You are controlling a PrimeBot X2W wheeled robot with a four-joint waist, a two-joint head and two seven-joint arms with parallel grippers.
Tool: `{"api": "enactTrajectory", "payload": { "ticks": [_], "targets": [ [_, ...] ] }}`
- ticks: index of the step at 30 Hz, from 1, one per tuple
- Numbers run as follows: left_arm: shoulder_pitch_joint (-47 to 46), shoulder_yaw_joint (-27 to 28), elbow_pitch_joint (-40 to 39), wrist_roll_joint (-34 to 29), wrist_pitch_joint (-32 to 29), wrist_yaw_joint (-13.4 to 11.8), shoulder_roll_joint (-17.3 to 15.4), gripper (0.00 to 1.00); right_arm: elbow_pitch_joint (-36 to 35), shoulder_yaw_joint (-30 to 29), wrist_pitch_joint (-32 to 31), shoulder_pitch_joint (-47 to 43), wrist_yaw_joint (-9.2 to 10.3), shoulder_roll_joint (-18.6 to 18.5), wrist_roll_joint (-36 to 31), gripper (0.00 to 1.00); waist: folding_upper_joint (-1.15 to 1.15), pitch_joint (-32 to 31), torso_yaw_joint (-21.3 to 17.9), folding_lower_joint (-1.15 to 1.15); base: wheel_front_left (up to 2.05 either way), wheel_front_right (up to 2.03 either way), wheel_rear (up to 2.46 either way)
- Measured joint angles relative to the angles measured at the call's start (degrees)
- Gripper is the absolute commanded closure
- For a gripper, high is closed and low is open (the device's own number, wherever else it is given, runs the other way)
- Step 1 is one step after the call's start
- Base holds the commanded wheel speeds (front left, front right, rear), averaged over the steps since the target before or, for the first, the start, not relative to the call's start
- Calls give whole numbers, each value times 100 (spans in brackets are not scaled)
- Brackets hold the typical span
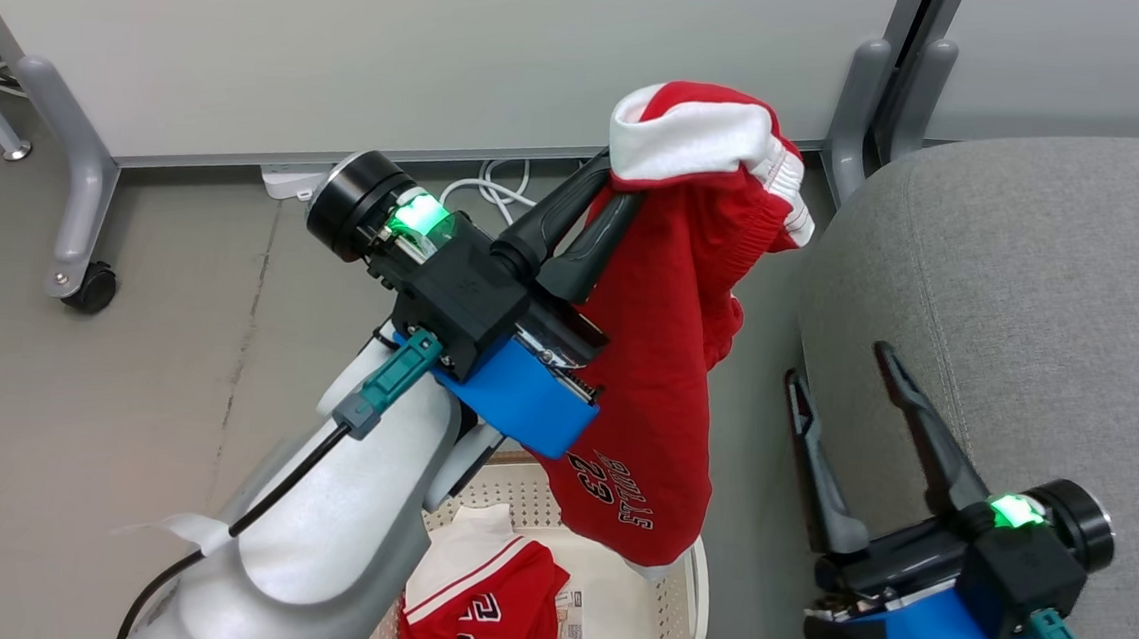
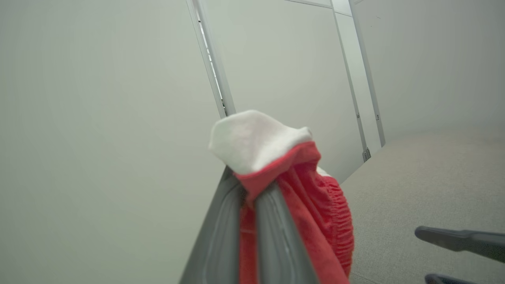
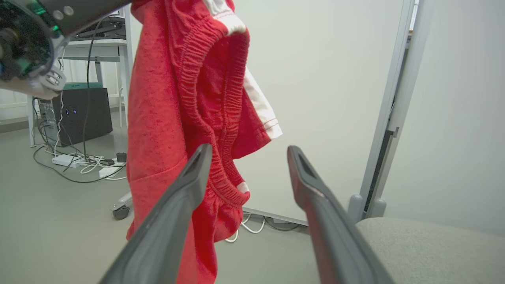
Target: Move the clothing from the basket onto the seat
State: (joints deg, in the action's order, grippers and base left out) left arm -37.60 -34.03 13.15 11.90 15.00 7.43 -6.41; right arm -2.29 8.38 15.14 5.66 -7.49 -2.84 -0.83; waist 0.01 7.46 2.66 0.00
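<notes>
Brightly, evenly lit; only faint, soft shadows on the floor. Crisp throughout the head view. Soft and out of focus on the clothing at lower centre, left wrist view. Wide-angle stretch toward right wrist edges.

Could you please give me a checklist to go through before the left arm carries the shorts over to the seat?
1. Grip on the shorts: ok. The left gripper is shut on their top end and they hang freely from it.
2. Shorts clear of the basket: cannot tell. Their lower end hangs level with the rim in the head view.
3. Way to the seat free: probably not ok. The open right gripper sits at the seat's edge, beside the shorts.
4. Landing spot on the seat bare: ok.
5. Basket emptied: not ok. A jersey lies in it.
</notes>
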Motion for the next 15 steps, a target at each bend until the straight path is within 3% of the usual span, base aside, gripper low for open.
{"api": "enactTrajectory", "payload": {
  "ticks": [7, 15],
  "targets": [
    [-54, -113, -76, -32, 0, 0, 59, 100, -25, 504, -1, 204, 0, 1, 42, 0, 0, 74, 67, 0, 0, 0, 0],
    [-196, -314, -134, -34, 0, 0, 151, 100, 501, 902, -1, 776, 0, 4, 55, 0, 0, 175, 231, 1, 0, 0, 0]
  ]
}}
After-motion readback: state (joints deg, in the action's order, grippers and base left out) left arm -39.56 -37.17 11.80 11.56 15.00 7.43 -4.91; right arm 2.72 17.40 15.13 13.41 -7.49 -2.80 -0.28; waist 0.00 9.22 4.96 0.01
